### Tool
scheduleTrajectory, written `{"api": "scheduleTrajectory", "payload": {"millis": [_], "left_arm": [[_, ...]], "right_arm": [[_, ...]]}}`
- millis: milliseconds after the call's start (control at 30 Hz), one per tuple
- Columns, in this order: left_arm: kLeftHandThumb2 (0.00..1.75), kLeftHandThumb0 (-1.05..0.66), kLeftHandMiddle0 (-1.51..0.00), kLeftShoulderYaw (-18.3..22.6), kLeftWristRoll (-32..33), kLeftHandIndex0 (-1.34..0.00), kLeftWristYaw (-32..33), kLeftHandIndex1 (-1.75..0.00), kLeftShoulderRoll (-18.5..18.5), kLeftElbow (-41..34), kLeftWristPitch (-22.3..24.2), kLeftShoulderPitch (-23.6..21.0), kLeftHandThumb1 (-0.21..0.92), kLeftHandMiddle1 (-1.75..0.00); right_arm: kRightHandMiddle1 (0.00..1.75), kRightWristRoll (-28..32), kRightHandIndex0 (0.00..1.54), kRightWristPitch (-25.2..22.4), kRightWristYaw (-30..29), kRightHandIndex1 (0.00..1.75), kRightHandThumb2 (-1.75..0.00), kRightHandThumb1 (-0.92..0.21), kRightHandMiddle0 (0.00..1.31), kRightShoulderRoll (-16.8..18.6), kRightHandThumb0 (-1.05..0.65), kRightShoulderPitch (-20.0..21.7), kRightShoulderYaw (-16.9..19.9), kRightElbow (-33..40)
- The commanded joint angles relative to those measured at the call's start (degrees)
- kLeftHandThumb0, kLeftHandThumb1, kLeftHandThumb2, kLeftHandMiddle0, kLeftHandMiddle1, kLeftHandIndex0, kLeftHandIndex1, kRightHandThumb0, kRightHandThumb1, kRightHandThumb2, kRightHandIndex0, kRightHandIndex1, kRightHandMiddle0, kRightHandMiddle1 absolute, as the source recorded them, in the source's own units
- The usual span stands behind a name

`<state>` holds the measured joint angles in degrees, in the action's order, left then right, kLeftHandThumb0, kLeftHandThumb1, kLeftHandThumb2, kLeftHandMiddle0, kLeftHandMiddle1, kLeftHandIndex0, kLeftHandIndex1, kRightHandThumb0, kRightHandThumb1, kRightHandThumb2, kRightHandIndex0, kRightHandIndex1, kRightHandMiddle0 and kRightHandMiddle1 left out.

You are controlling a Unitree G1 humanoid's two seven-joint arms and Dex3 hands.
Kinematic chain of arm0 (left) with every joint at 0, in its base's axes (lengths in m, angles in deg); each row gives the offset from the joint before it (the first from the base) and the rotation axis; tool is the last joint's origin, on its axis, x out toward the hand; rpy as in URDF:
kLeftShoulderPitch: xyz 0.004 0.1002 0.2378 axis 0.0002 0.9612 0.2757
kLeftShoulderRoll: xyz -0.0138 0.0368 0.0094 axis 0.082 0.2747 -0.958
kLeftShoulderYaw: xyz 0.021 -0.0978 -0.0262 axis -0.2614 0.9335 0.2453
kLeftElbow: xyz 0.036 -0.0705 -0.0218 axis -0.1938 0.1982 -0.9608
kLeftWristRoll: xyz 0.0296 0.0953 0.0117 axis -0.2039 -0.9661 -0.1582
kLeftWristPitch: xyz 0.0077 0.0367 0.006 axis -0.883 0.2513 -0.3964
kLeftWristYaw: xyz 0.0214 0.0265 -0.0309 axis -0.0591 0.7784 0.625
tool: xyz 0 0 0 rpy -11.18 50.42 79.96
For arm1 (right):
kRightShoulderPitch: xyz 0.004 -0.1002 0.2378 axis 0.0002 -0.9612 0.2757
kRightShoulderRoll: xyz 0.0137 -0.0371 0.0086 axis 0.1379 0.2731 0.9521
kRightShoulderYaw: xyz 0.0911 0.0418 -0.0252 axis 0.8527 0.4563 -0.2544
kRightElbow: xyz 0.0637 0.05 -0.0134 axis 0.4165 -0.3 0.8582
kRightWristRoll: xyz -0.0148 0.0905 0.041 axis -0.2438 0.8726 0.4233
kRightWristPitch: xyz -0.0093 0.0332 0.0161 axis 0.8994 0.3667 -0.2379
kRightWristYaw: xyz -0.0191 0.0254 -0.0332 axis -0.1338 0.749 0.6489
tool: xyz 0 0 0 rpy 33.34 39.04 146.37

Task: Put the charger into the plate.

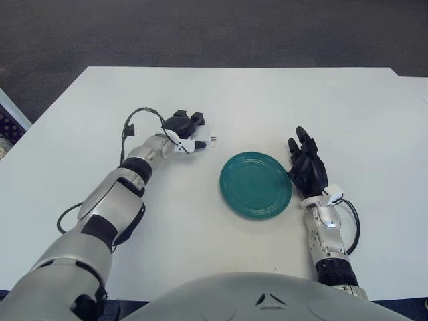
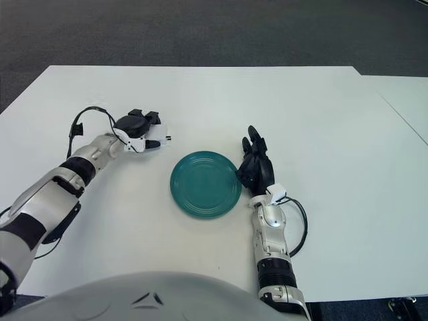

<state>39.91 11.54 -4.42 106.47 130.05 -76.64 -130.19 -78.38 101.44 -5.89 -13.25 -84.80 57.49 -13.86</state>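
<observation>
A small white charger (image 1: 200, 143) with its metal prongs pointing right is between the still-closing fingers and thumb of my left hand (image 1: 189, 131), whose dark fingers curl over it from above. The hand is low over the white table, a short way left of and slightly beyond the plate. I cannot tell whether the charger touches the table. The round teal plate (image 1: 256, 185) lies flat at the table's middle front and holds nothing. My right hand (image 1: 306, 166) shows just beside the plate's right rim, fingers extended and holding nothing.
The white table (image 1: 281, 107) spans the view, with dark carpet (image 1: 214, 33) beyond its far edge. A black cable (image 1: 134, 124) loops up from my left wrist. Another cable (image 1: 352, 224) loops beside my right forearm.
</observation>
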Motion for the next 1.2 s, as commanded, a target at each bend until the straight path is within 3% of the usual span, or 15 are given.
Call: {"api": "scheduleTrajectory", "payload": {"millis": [0,200,367,767,967,1167], "left_arm": [[0.51,-0.62,-0.73,0.2,-0.5,-0.61,3.0,-1.74,-0.2,1.4,0.0,1.5,0.92,-1.74],[0.51,-0.52,-0.94,-1.3,-2.8,-0.78,13.3,-1.75,0.1,0.9,-1.6,1.9,0.92,-1.75],[0.52,-0.48,-1.16,-1.5,-3.8,-0.96,17.9,-1.75,0.1,1.2,-2.5,1.9,0.89,-1.75],[0.67,-0.46,-1.27,-1.5,-5.3,-1.05,24.1,-1.75,1.0,0.1,-4.4,1.2,0.77,-1.75],[0.74,-0.44,-1.28,3.1,-2.4,-1.06,18.2,-1.75,6.2,-16.9,-6.0,2.7,0.72,-1.75],[0.83,-0.42,-1.3,8.1,-1.4,-1.07,13.3,-1.75,8.7,-38.8,-3.2,8.9,0.66,-1.75]], "right_arm": [[0.26,0.7,0.14,-1.9,-0.1,0.0,-1.07,-0.92,0.0,0.4,-0.91,-2.3,0.3,-2.8],[0.27,1.0,0.14,-2.4,0.0,0.0,-1.07,-0.92,0.0,0.2,-0.91,-1.9,0.6,-3.1],[0.27,0.8,0.14,-2.4,-0.3,0.0,-1.07,-0.92,0.0,0.1,-0.9,-1.6,0.8,-3.5],[0.28,0.9,0.15,-2.0,-0.6,0.0,-1.06,-0.92,0.0,0.3,-0.88,-0.9,1.3,-4.3],[0.29,1.3,0.15,-1.9,-0.1,0.01,-1.06,-0.92,0.0,0.3,-0.88,-0.6,1.5,-4.6],[0.29,1.4,0.15,-1.4,0.1,0.0,-1.05,-0.92,0.0,0.2,-0.89,-0.2,1.7,-5.3]]}}
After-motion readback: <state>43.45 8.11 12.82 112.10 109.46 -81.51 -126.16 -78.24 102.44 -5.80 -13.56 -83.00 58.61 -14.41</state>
